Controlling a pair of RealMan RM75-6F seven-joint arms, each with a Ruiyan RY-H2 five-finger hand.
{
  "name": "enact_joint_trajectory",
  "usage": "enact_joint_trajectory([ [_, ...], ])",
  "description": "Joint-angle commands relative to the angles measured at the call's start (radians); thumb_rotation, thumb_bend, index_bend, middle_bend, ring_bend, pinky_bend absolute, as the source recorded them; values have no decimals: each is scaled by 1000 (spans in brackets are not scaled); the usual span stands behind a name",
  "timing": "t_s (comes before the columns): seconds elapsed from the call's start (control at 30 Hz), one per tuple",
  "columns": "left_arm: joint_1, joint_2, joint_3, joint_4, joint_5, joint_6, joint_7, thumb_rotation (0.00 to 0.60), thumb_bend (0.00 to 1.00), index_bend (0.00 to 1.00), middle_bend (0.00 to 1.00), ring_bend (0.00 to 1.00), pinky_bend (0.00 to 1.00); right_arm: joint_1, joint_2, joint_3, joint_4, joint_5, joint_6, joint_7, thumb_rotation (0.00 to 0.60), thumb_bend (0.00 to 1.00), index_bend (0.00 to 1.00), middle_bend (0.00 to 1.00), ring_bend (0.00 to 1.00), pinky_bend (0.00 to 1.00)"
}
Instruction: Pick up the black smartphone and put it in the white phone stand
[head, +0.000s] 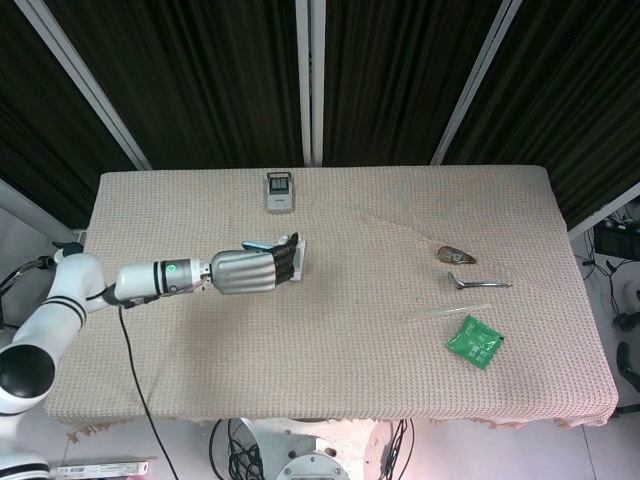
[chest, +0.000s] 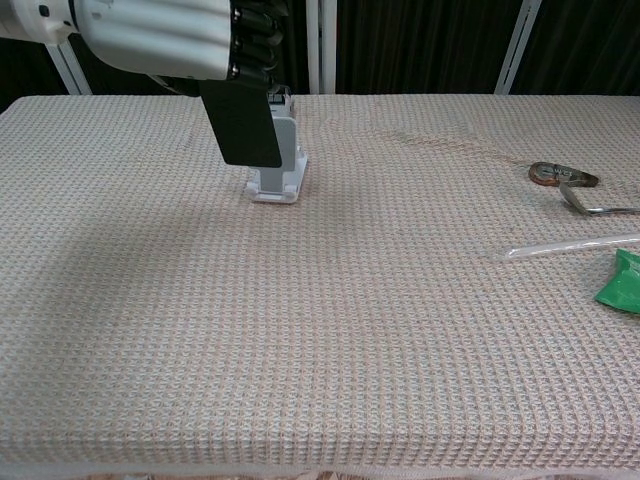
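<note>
Chest view, upper left: left hand (chest: 160, 38) grips the black smartphone (chest: 242, 122) upright, hanging just in front of the white phone stand (chest: 280, 160). Recommended: lower squarely, seat the bottom edge on the stand's lip, then loosen fingers.

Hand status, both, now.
Left hand: holding the phone, just in front of the stand.
Right hand: partly in view at the head picture's right edge.
</note>
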Motion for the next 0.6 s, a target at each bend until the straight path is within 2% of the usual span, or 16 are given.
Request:
enact_joint_trajectory([
  [0.03,-32,-26,15,37,-6,-5,-30,600,453,520,560,311,235,-8,-1,1,0,4,8,3,600,420,0,0,0,0],
  [0.37,-75,-83,34,78,-88,-95,-149,600,449,522,560,311,233,-29,-9,3,16,17,18,27,600,420,0,0,0,0],
  [0.6,-85,-97,63,94,-115,-130,-160,600,450,522,560,309,230,-35,-6,6,20,10,25,37,600,419,0,0,0,0],
])
